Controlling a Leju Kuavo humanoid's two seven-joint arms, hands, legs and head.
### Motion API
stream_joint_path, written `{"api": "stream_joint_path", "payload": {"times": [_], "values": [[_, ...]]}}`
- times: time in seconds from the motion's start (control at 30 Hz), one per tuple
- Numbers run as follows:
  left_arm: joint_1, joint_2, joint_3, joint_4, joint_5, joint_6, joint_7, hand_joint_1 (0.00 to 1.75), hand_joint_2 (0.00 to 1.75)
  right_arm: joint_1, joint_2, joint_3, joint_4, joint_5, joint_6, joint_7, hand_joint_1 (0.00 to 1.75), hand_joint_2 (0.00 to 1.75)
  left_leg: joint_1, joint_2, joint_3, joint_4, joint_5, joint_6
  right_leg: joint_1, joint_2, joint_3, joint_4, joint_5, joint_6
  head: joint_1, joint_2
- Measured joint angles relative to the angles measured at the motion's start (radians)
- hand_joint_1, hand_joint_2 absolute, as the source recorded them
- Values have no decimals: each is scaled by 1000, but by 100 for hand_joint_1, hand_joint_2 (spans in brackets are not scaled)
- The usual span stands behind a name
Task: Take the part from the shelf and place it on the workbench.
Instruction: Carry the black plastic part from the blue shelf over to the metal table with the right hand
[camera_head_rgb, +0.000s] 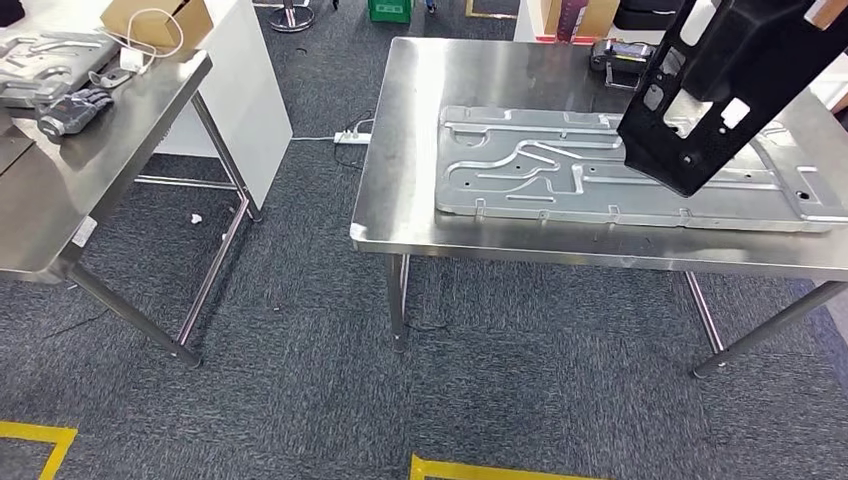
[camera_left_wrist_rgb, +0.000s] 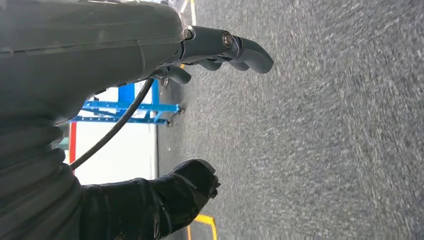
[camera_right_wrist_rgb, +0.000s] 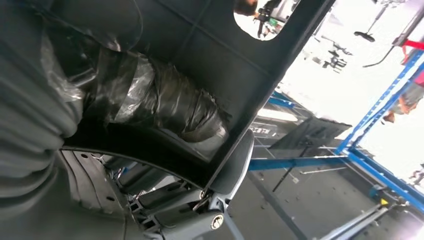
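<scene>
Hanging over carpet (camera_left_wrist_rgb: 325, 125), the left hand (camera_left_wrist_rgb: 200, 115) is empty, fingers apart. Rightward, the workbench (camera_head_rgb: 400, 200) carries a metal panel (camera_head_rgb: 560, 170); above its right end the right hand (camera_right_wrist_rgb: 165, 105) grips the black part (camera_head_rgb: 710, 90), aloft.

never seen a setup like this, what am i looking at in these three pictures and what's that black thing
These come from a two-armed humanoid robot. The wide picture is its head camera looking down at a steel workbench with a large stamped metal panel lying on it. The black part, a perforated plastic piece, is held up over that panel. The other two pictures come from cameras at its wrists. One shows the left robot hand holding nothing, fingers apart, above grey carpet. The other shows the right robot hand gripping the black part close up. A second table on the left holds clutter.
</scene>
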Motion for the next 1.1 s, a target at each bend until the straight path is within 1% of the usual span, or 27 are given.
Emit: {"api": "stream_joint_path", "payload": {"times": [0.03, 0.07, 0.13, 0.2, 0.23, 0.27, 0.33, 0.37, 0.4, 0.43, 0.47, 0.5, 0.53, 0.57, 0.6, 0.63, 0.7, 0.73, 0.77, 0.83, 0.87, 0.9, 0.93, 1.0, 1.03, 1.07, 1.1], "values": [[0, 1, 0, 0, 0, 0, -1, 0, 175, -1, -3, 1, -2, -1, 1, -1, 175, 175, 0, -2, -7, 16, -8, -9, -1, 4, 16, -37, 12, -1, 0, 0], [0, 2, 0, 0, 0, -1, -1, 0, 175, -1, -6, 2, -4, -2, 2, -1, 175, 175, 0, -4, -14, 28, -14, -17, 0, 8, 21, -51, 12, -6, 1, 0], [0, 2, 0, 0, -1, -1, -3, 0, 175, -1, -10, 6, -8, -3, 6, -2, 175, 175, 0, -9, -20, 34, -14, -27, 6, 12, 15, -41, 6, -28, 0, 0], [3, 2, 0, 0, -1, -1, -4, 0, 175, -1, -13, 10, -10, -4, 10, -1, 175, 175, 2, -6, -27, 46, -24, -34, 6, 10, 15, -41, 6, -45, -1, 0], [3, 2, 0, 0, -2, -1, -4, 0, 175, -1, -14, 11, -12, -4, 10, -1, 175, 175, 2, -2, -40, 75, -42, -36, 5, 9, 16, -43, 6, -52, -1, 0], [3, 2, 0, 0, -2, -1, -4, 0, 175, -2, -14, 12, -13, -4, 11, -1, 175, 175, 2, 3, -64, 127, -69, -37, 6, 9, 17, -44, 6, -57, -2, 0], [2, 2, 0, 0, -3, -1, -4, 0, 175, -1, -14, 14, -14, -4, 12, -1, 175, 175, -1, 6, -135, 267, -124, -35, 12, 10, 20, -45, 3, -65, -2, 0], [2, 2, 0, 0, -3, -1, -4, 0, 175, -1, -14, 16, -14, -5, 13, -1, 175, 175, -3, 6, -165, 319, -135, -31, 17, 10, 23, -45, 1, -68, -2, 0], [2, 2, 0, 0, -3, -1, -4, 0, 175, -1, -14, 18, -14, -6, 13, -2, 175, 175, -7, 6, -179, 335, -127, -25, 21, 10, 26, -45, -2, -70, -2, 0], [2, 2, 0, 0, -3, -1, -5, 0, 175, -1, -14, 20, -15, -7, 13, -2, 175, 175, -12, 6, -173, 311, -99, -15, 26, 11, 31, -45, -5, -73, -2, 0], [3, 2, 0, 0, -3, -1, -5, 0, 175, -1, -14, 22, -16, -8, 13, -2, 175, 175, -18, 6, -149, 251, -58, -2, 31, 11, 37, -45, -10, -74, -2, 0], [3, 3, 0, 0, -3, -1, -6, 0, 175, -1, -15, 24, -17, -10, 14, -2, 175, 175, -26, 6, -118, 181, -22, 15, 34, 11, 43, -47, -14, -75, -1, 0], [3, 4, 0, 0, -3, -1, -7, 0, 175, -2, -18, 26, -18, -14, 15, -2, 175, 175, -33, 8, -90, 121, 3, 31, 37, 11, 48, -48, -18, -74, 0, 0], [2, 5, 0, 0, -3, -1, -7, 0, 175, -2, -22, 28, -19, -19, 16, -2, 175, 175, -39, 10, -68, 77, 13, 43, 38, 10, 51, -51, -20, -71, -1, 0], [1, 6, 0, 1, -3, -1, -7, 0, 175, -2, -25, 31, -21, -27, 18, -1, 175, 175, -43, 11, -57, 57, 10, 49, 37, 8, 52, -55, -21, -67, -1, 0], [0, 6, 0, 1, -4, 0, -7, 0, 175, -3, -28, 34, -24, -34, 19, 1, 175, 175, -44, 11, -53, 47, 7, 50, 38, 7, 54, -59, -21, -62, -2, 0], [1, 3, 0, 1, -4, 0, -7, 0, 175, -4, -33, 42, -29, -47, 21, 5, 175, 175, -38, 11, -37, 22, 8, 45, 37, 4, 54, -58, -27, -53, -2, 0], [2, 2, 0, 1, -5, 0, -7, 0, 175, -6, -36, 46, -31, -52, 22, 6, 175, 175, -35, 12, -28, 10, 9, 44, 37, 3, 46, -40, -39, -49, -1, 0], [3, 2, 0, 1, -5, 0, -7, 0, 175, -9, -38, 50, -32, -55, 23, 7, 175, 175, -33, 12, -19, 0, 9, 43, 37, 3, 26, -2, -58, -45, -1, 0], [1, 2, 0, 1, -6, 0, -8, 0, 175, -12, -41, 56, -33, -57, 27, 8, 175, 175, -35, 13, -12, -2, 4, 45, 35, 3, -43, 119, -105, -40, -1, 0], [0, 2, 0, 1, -6, -1, -8, 0, 175, -12, -42, 61, -34, -58, 29, 7, 175, 175, -35, 12, -10, 1, -1, 45, 34, 3, -78, 173, -116, -38, -1, 0], [-1, 2, 0, 1, -5, -2, -8, 0, 175, -11, -44, 66, -34, -58, 31, 8, 175, 175, -35, 10, -6, 5, -7, 45, 33, 3, -100, 197, -108, -36, 0, 0], [0, 2, 0, 1, -5, -2, -8, 0, 175, -11, -45, 72, -34, -58, 31, 8, 175, 175, -35, 7, -2, 10, -14, 43, 32, 3, -104, 183, -80, -35, 0, 0], [2, 1, 1, 1, -5, -3, -8, 0, 175, -13, -47, 80, -34, -58, 32, 8, 175, 175, -34, 2, 6, 22, -31, 37, 31, 2, -66, 69, 3, -38, 0, 0], [3, 0, 1, 1, -5, -3, -8, 0, 175, -14, -48, 84, -35, -58, 32, 8, 175, 175, -35, 1, 8, 30, -39, 33, 33, 2, -42, 12, 30, -41, 0, 0], [2, 0, 1, 1, -5, -3, -8, 0, 175, -15, -49, 87, -35, -58, 32, 8, 175, 175, -36, 0, 7, 35, -45, 29, 36, 3, -26, -26, 42, -46, 0, 0], [2, 0, 1, 1, -5, -4, -8, 0, 175, -16, -49, 91, -37, -58, 32, 8, 175, 175, -37, 0, 5, 38, -49, 24, 39, 3, -18, -41, 39, -51, -1, 0]]}}
